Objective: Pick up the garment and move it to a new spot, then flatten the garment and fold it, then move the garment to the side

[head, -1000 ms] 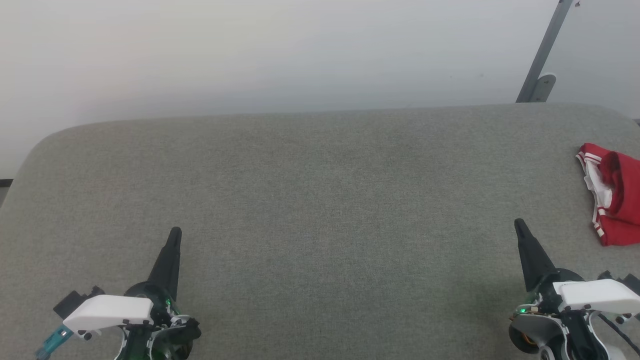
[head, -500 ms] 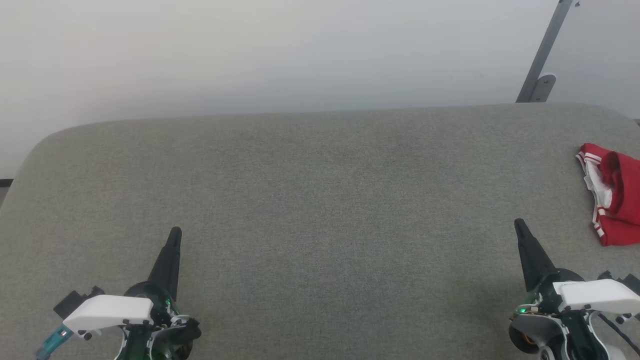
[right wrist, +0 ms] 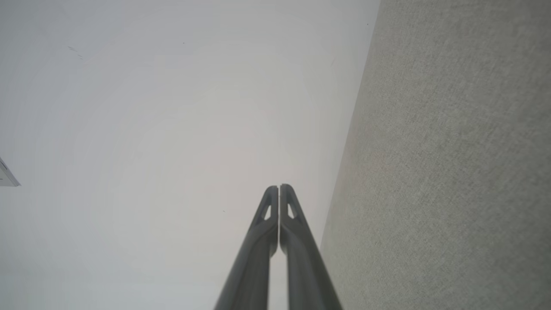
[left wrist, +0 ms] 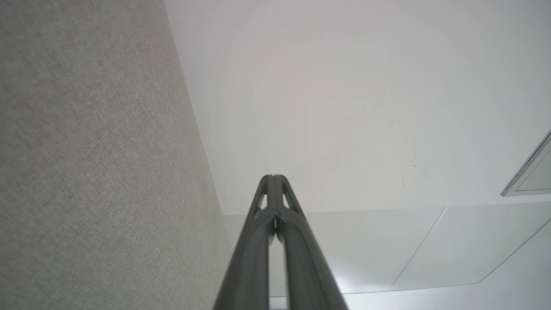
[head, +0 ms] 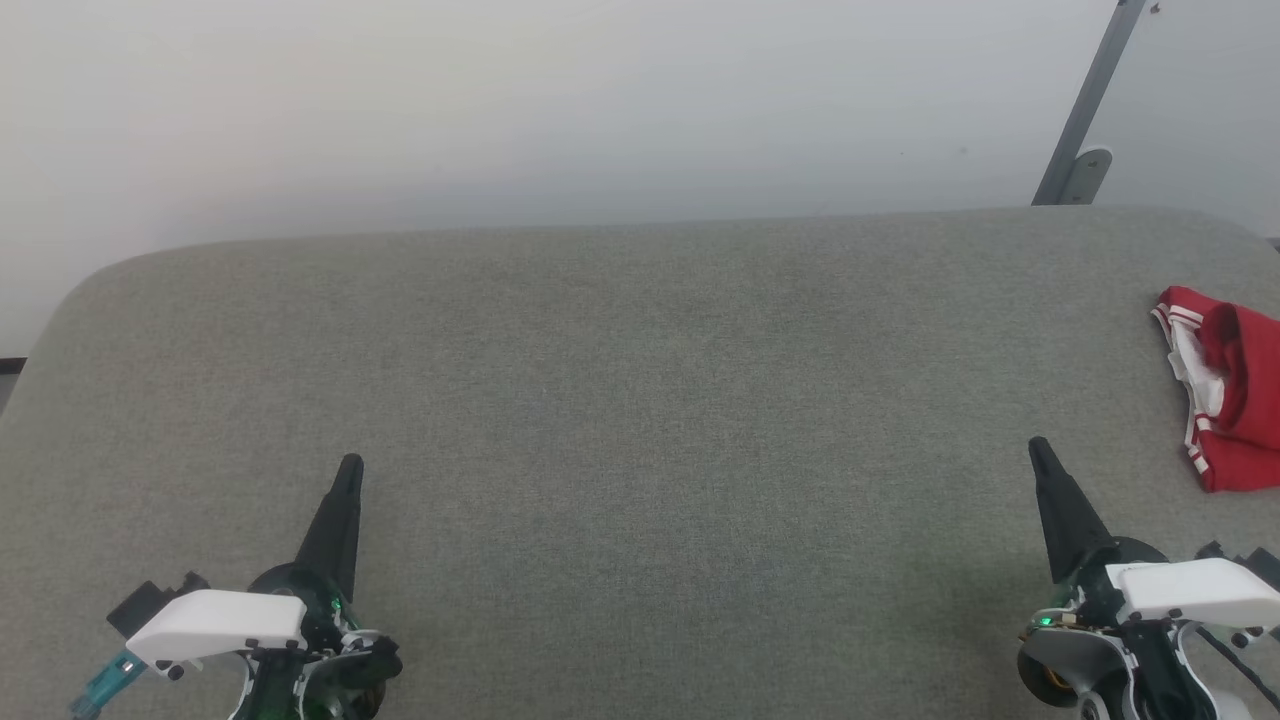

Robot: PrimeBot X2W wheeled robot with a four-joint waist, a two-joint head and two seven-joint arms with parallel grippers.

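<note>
Red garment (head: 1240,400), head view's right edge

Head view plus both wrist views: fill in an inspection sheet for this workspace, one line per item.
Surface: grey fabric-covered table, flat, rounded corners.
Job's things: red jersey, bunched at the table's right edge, partly cut off by the frame, touched by neither arm.
Clutter: nothing seen.
End effectors: left end effector and right end effector both shut, empty, over the near table.
Cables: dark cable by the right wrist.
Surroundings: white wall; grey metal bar at far right.
</note>
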